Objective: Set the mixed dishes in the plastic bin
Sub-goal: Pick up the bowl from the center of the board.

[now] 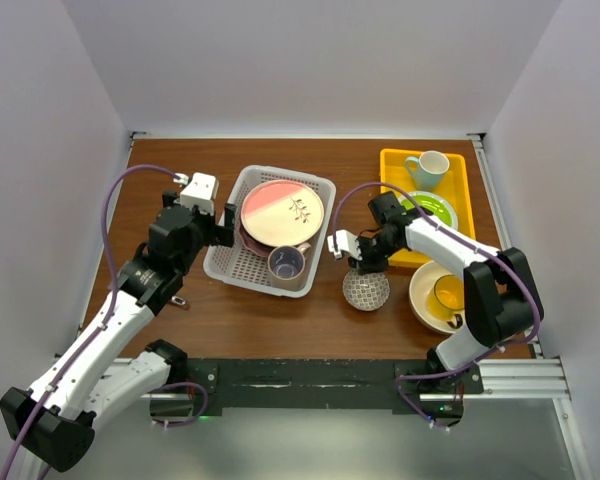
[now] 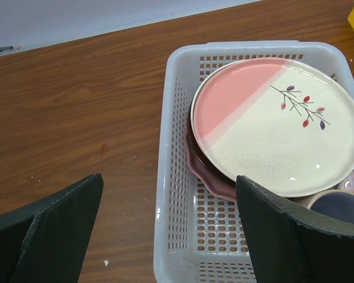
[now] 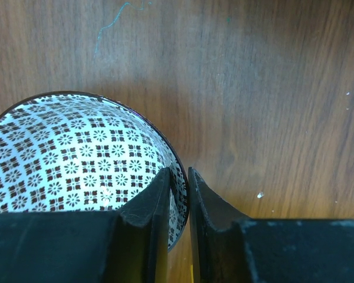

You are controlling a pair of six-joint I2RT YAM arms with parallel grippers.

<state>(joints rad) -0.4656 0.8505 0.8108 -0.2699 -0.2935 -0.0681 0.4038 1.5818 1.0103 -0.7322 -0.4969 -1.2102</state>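
A brown wooden worktop (image 1: 310, 325) is lying between pale walls, seen from above. The plastic bin (image 1: 225, 262), white with lattice sides, is sitting left of centre in the overhead view. Inside it, a pink-and-cream plate (image 1: 282, 212) with a small twig pattern is resting on top of darker plates (image 2: 209, 177). A beige mug (image 1: 286, 263) is standing upright at the bin's lower edge.

My left tool (image 2: 168, 180) is hanging wide open over the bin's left wall, with one finger above bare wood and the other above the lattice floor. It is holding nothing.

My right tool (image 3: 178, 183) is standing narrow, just right of the bin in the overhead view. It is pinching the rim of the small patterned bowl (image 3: 76, 153), with one finger inside the wall and one outside. The bowl is sitting upright on the wood near the frame's centre.

At lower right, a large cream bowl (image 1: 420, 300) is holding a yellow mug (image 1: 447, 293). At upper right, a yellow tray (image 1: 460, 170) is carrying a pale mug (image 1: 428, 168) and a green dish (image 1: 435, 208).
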